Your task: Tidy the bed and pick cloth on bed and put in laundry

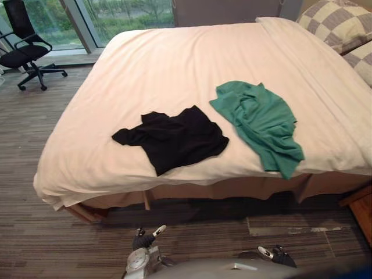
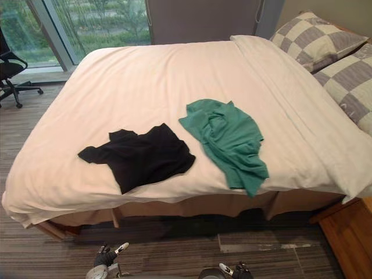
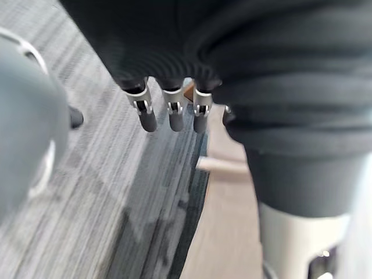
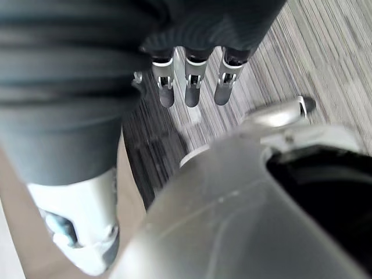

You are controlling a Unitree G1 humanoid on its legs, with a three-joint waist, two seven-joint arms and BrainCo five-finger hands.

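A black shirt (image 1: 174, 139) lies crumpled near the front edge of the bed (image 1: 174, 64), which has a cream sheet. A green shirt (image 1: 261, 122) lies spread to its right, its lower end reaching the bed's front edge. My left hand (image 1: 144, 238) hangs low over the floor in front of the bed, well short of the black shirt. Its fingers (image 3: 170, 115) are straight and hold nothing. My right hand (image 1: 278, 256) hangs low at the right, below the green shirt, with its fingers (image 4: 192, 87) straight and empty.
Two checked pillows (image 1: 340, 26) lie at the bed's far right end. A black office chair (image 1: 26, 49) stands by the window at the far left. A wooden piece of furniture (image 1: 363, 215) sits at the bed's near right corner. Grey striped floor runs along the front.
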